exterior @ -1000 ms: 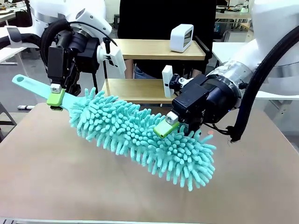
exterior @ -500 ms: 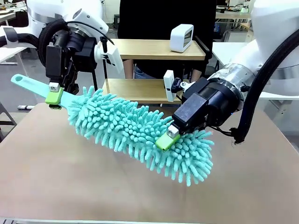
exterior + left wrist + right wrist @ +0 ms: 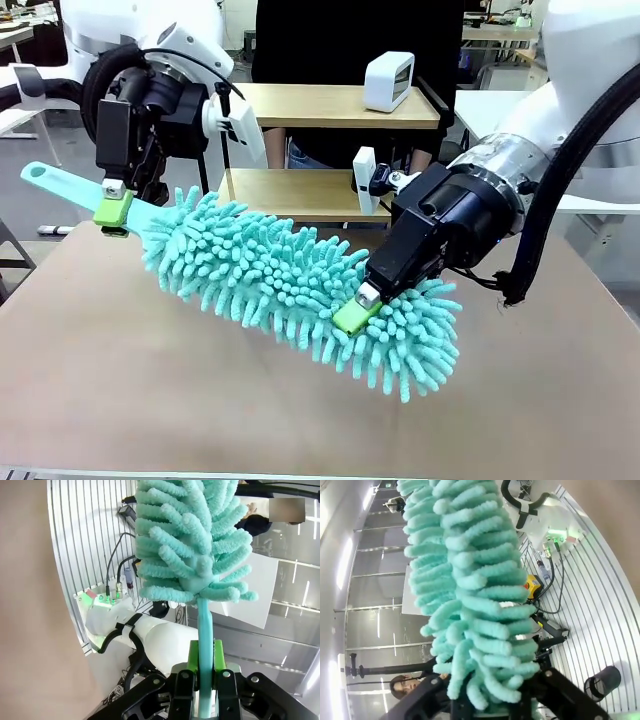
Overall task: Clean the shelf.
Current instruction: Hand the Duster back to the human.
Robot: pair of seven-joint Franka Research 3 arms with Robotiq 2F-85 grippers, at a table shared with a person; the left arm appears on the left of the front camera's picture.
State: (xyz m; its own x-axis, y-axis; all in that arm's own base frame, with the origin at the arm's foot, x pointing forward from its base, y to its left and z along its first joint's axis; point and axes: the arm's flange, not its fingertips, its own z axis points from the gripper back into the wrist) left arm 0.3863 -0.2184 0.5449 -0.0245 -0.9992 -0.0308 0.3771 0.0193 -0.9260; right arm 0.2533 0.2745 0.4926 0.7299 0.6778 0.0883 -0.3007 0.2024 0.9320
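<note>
Left end effector (image 3: 113, 212) clamped tight on the flat handle (image 3: 60, 183) of the teal duster (image 3: 300, 290), fluffy head running off to its right. Right end effector (image 3: 352, 313) pinched into the duster's far end, nubs bunched around its pads. Duster hangs above the tabletop (image 3: 120, 380). Shelf (image 3: 340, 105) sits just behind and between both end effectors, white gadget (image 3: 388, 80) on its top board. For a clean hand-over: confirm the right grip bites the core, not just fluff, before the left lets go
</note>
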